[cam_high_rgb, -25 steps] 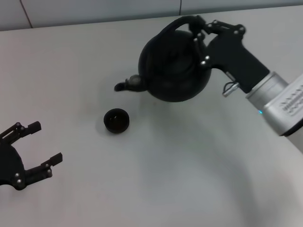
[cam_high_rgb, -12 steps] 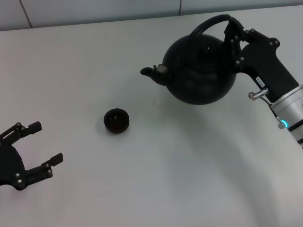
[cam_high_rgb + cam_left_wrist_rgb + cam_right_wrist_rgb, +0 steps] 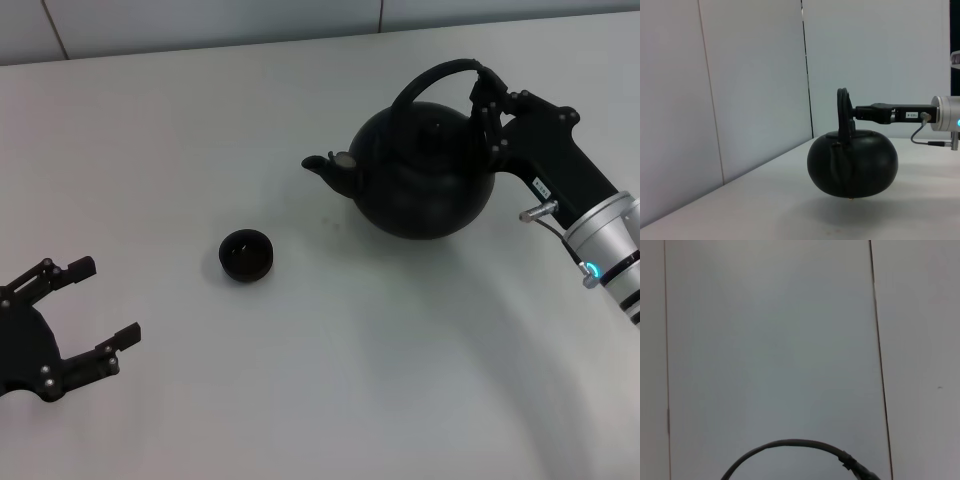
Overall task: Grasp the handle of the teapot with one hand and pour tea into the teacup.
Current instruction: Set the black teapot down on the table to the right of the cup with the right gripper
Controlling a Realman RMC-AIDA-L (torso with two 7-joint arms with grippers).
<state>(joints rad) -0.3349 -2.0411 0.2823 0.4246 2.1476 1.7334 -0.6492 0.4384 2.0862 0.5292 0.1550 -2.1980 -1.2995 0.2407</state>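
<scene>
Fingers of the left end effector [image 3: 95, 320] are spread wide around nothing at seven o'clock on the table [image 3: 330, 380], nearest the robot. Farther out, near centre, the teacup [image 3: 245, 255] is seen upright. At two o'clock the teapot [image 3: 420, 185] is carried level, its spout turned toward nine o'clock; its handle [image 3: 432, 78] is clamped by the right end effector [image 3: 483, 95].

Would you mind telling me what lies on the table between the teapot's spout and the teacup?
Nothing: in the head view, only bare table separates the teapot spout from the teacup.
</scene>
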